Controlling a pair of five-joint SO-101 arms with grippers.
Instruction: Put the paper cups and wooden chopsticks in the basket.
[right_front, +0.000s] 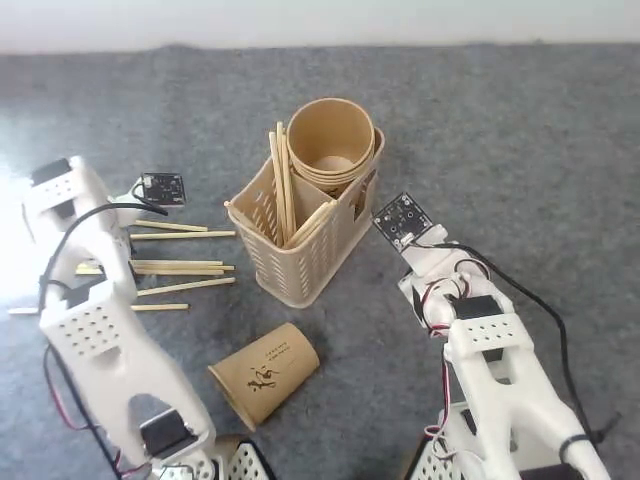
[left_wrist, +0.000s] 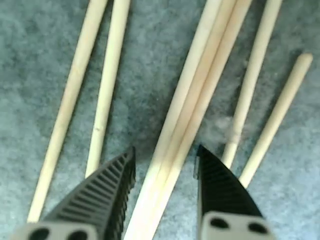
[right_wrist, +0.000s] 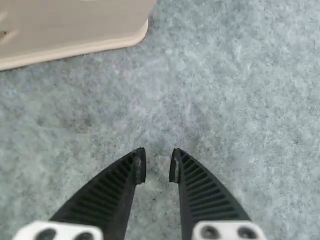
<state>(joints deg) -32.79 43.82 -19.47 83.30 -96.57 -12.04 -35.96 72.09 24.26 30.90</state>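
From above, the basket (right_front: 300, 240) stands in the middle of the grey bench (right_front: 520, 130). A stack of paper cups (right_front: 335, 145) is nested in its far end, and several chopsticks (right_front: 283, 185) lean upright in the end nearer the arms. One more cup (right_front: 265, 373) lies on its side on the bench, just in front of the basket. A scatter of loose chopsticks (right_front: 180, 265) lies flat beside the basket, and the left arm (right_front: 95, 320) is bent right over them. The right arm (right_front: 485, 340) sits on the other side, its head close to the basket's corner.

Down at the left wrist, the left gripper (left_wrist: 165, 150) has its fingers (left_wrist: 107, 195) spread wide. There's one on either side of a tight bundle (left_wrist: 192, 110) of sticks lying on the bench. They straddle it, but there's a gap on both sides, so nothing is pinched. More sticks lie on each side of the bundle.

Over at the right wrist, the right gripper (right_wrist: 157, 157) hangs low over the grey bench. Its fingers (right_wrist: 200, 195) are just a narrow slit apart with nothing between them. The basket's bottom edge (right_wrist: 75, 45) is a little way ahead of the tips.
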